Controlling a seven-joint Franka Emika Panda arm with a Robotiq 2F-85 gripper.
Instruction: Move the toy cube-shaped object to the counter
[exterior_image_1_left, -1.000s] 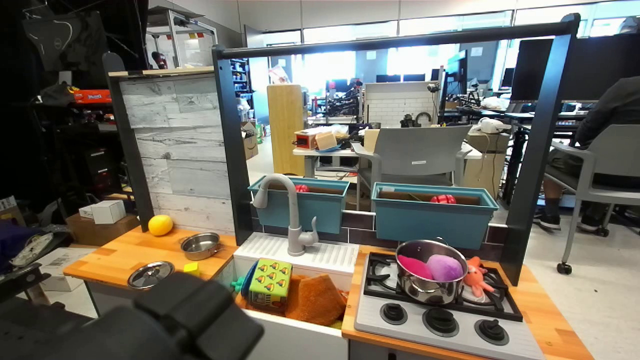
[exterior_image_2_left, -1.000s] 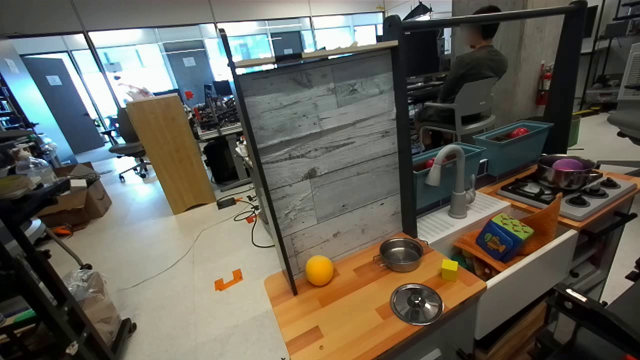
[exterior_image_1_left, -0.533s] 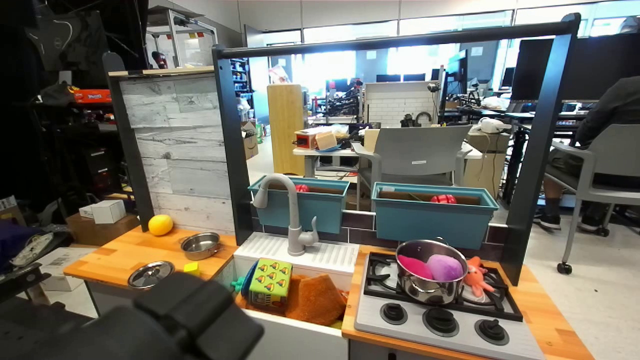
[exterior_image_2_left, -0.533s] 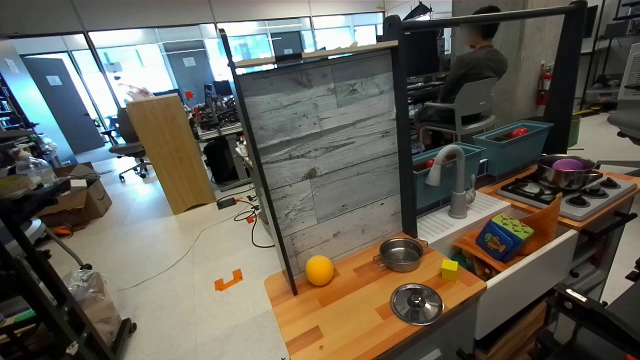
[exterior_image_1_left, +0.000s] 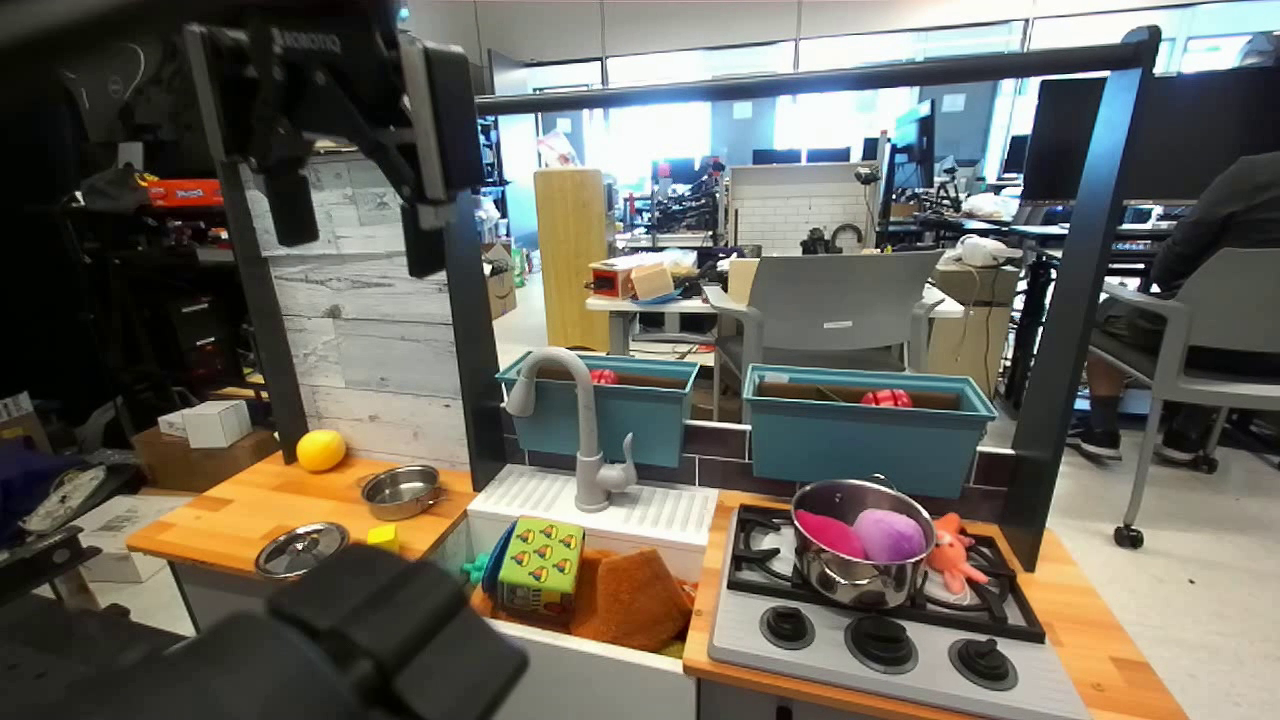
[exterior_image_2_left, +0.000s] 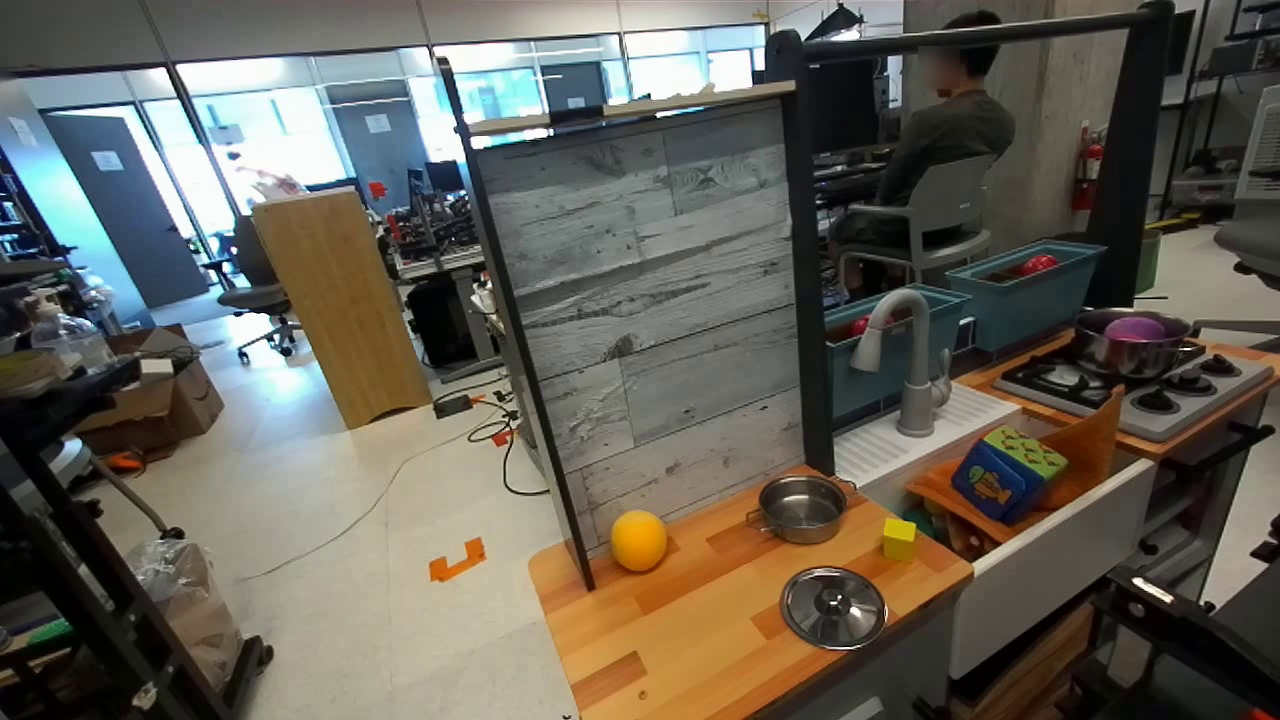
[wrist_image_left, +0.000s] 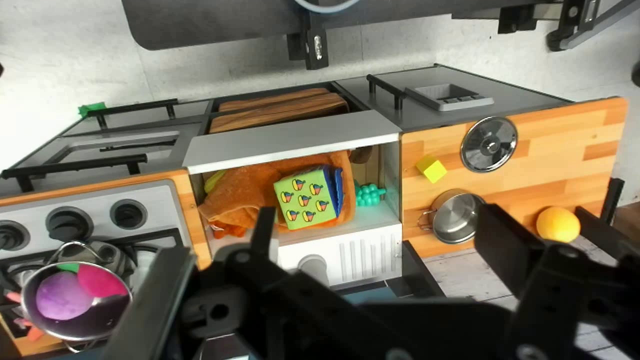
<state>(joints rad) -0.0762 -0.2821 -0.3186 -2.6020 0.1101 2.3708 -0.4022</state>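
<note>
The toy cube (exterior_image_1_left: 541, 562) lies tilted on an orange cloth in the sink. It has a light-green face with small boat prints and blue sides. Its blue fish side shows in an exterior view (exterior_image_2_left: 1008, 478), and its green face in the wrist view (wrist_image_left: 306, 197). The wooden counter (exterior_image_1_left: 225, 508) is beside the sink; it also shows in an exterior view (exterior_image_2_left: 700, 640) and the wrist view (wrist_image_left: 555, 150). My gripper (exterior_image_1_left: 360, 240) is high above the counter, well apart from the cube. In the wrist view its fingers (wrist_image_left: 376, 215) are wide apart with nothing between them.
On the counter are a yellow-orange ball (exterior_image_2_left: 638, 541), a metal pan (exterior_image_2_left: 802, 508), a lid (exterior_image_2_left: 833, 608) and a small yellow cube (exterior_image_2_left: 899, 539). A grey faucet (exterior_image_1_left: 590, 440) rises behind the sink. A pot (exterior_image_1_left: 862, 580) with toys stands on the stove.
My gripper has come into an exterior view at the upper left, over the counter side. The cube and the other objects have not moved.
</note>
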